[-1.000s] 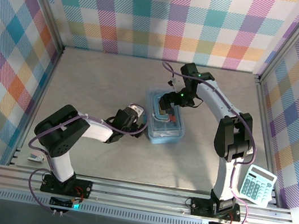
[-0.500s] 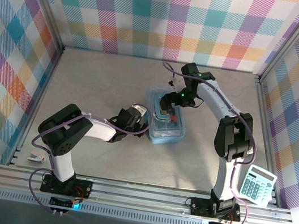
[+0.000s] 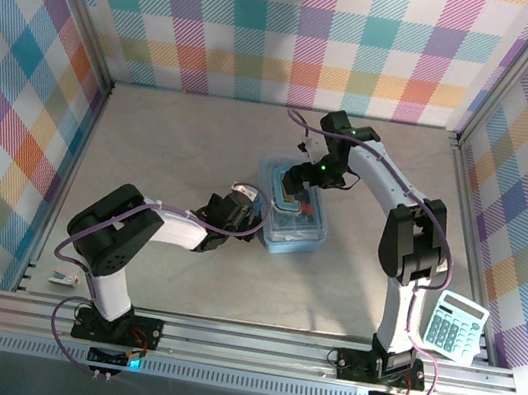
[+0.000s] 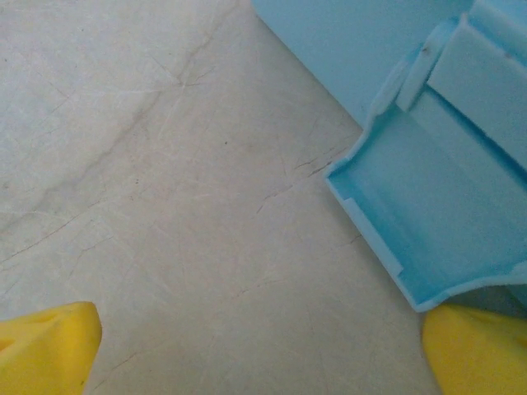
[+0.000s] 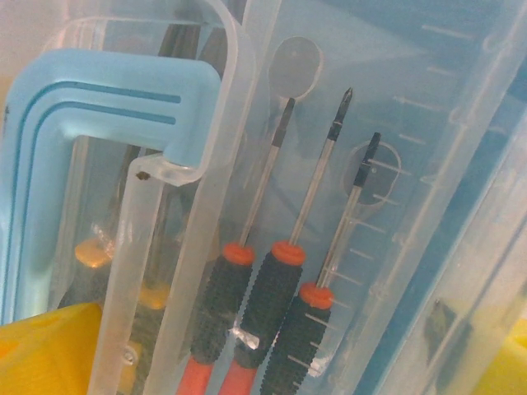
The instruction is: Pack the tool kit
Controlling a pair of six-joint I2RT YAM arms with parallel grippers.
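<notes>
left gripper (image 3: 245, 207): jaws spread wide, nothing between them; low at the left side of the tool kit case (image 3: 292, 225), just beside its near left corner. in its wrist view the yellow fingertips (image 4: 43, 347) sit at the two lower corners with bare table (image 4: 165, 164) between, and a light blue latch (image 4: 428, 222) of the case just ahead on the right

right gripper (image 3: 293, 192): jaws spread wide, clamped on nothing; poised over the far half of the case, pointing down at the lid. whether the pads touch the lid cannot be told

case: light blue, translucent, rectangular, lying flat on the table at mid-depth, between the two grippers

light blue handle (image 5: 90, 115): at the lid, seen close in the right wrist view

screwdrivers (image 5: 263, 288): three, inside the case under the clear lid, side by side, black grips with orange-red collars, shafts parallel. more orange-handled tools show blurred to their left, under the handle

calculator (image 3: 455, 327): pale green, well to the right of the case, nearer the front rail, by the right wall

small white item (image 3: 61, 277): well to the left of the case, at the front left corner; too small to identify

checked walls (image 3: 292, 30): farthest from the case, on three sides
</notes>
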